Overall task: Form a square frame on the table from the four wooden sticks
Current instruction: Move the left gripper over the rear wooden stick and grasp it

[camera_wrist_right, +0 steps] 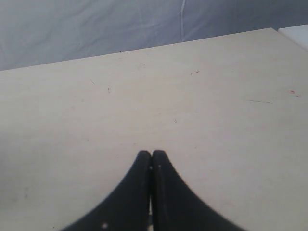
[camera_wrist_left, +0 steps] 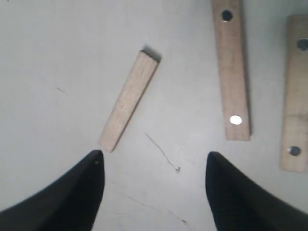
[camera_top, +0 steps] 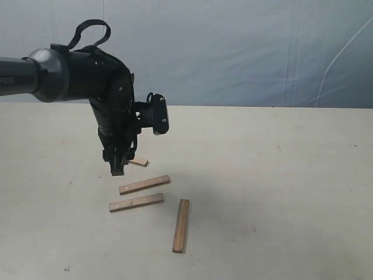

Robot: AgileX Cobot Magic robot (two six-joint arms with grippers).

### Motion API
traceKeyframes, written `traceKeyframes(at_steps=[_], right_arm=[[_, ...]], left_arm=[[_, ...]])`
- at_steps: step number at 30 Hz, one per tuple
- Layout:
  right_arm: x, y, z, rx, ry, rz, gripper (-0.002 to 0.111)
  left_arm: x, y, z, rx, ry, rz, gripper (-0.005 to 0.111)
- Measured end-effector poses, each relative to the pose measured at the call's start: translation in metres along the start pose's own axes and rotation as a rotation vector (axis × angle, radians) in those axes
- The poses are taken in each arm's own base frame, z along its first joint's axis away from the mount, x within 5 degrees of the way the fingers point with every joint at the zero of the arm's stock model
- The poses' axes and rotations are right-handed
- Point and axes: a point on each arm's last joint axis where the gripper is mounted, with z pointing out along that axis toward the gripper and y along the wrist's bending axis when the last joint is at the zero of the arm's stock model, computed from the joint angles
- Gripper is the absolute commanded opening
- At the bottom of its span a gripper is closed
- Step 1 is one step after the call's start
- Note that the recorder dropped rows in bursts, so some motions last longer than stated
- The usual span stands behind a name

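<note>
Sticks: 4 wooden sticks [camera_top: 144,184] lie loose on the tabletop [camera_top: 280,192].
Left claw [camera_wrist_left: 154,161]: part open, empty, hovering over the nearest stick [camera_wrist_left: 129,101].
Right claw [camera_wrist_right: 152,156]: closed, empty.
Handling: likely light, stiff; pinch mid-length across the width.

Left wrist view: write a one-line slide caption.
Open end effector near a plain stick, two holed sticks alongside, on the table.
</note>
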Motion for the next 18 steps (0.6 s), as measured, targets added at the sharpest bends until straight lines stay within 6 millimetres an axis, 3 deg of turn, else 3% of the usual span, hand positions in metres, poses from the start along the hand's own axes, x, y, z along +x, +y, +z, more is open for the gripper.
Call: traceKeyframes(at_steps=[11, 18], right_arm=[[0.0, 0.0, 0.0, 0.0, 0.0, 0.0, -0.001], [0.0, 0.0, 0.0, 0.0, 0.0, 0.0, -0.001]], left_arm=[[0.022, 0.033, 0.05, 0.067, 0.001, -0.001, 0.059], [0.021, 0.051, 0.073, 0.111, -0.045, 0.022, 0.059]])
